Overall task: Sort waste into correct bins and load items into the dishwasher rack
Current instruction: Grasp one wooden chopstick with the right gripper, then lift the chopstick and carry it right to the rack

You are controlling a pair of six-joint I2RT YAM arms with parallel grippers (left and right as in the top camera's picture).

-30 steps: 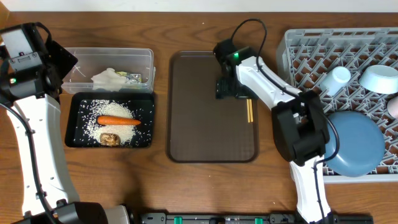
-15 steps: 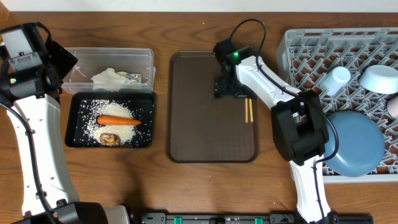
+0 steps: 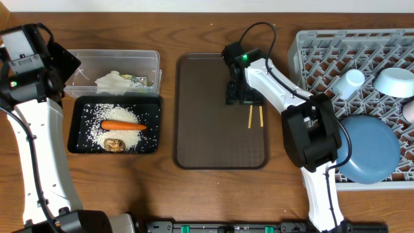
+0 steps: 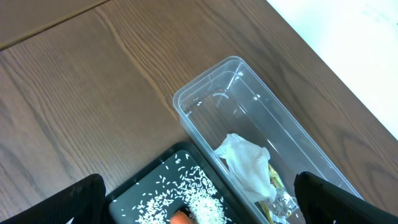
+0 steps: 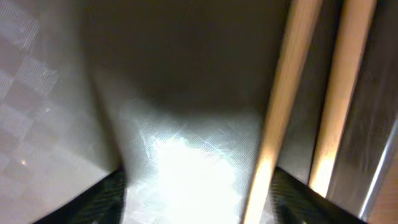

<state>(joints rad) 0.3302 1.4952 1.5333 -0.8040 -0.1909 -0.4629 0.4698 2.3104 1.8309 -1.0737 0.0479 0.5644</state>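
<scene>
finds the right gripper (image 3: pixel 240 94) low over the brown serving tray (image 3: pixel 207 129), at the upper ends of the wooden chopsticks (image 3: pixel 255 115). shows its fingers (image 5: pixel 109 193) spread apart in the wrist view, clamped on nothing, with both sticks lying on the tray floor toward the right-hand finger. places the chopsticks near the tray's right edge, side by side and parallel, a thin gap between them. finds the left gripper (image 4: pixel 199 202) above the two bins, fingers wide apart and empty. shows crumpled tissue (image 3: pixel 113 81) and the green-yellow wrapper (image 3: pixel 141 81) inside the clear tub (image 3: pixel 84 58). puts the carrot (image 3: pixel 123 125), the loose rice (image 3: pixel 119 114) and the brown lump (image 3: pixel 115 144) in the black tray (image 3: pixel 76 145), just beside the tub. shows the grey rack (image 3: pixel 317 52) at far right, holding the blue plate (image 3: pixel 369 152), the white bowl (image 3: pixel 394 82) and a pale cup (image 3: pixel 349 83).
</scene>
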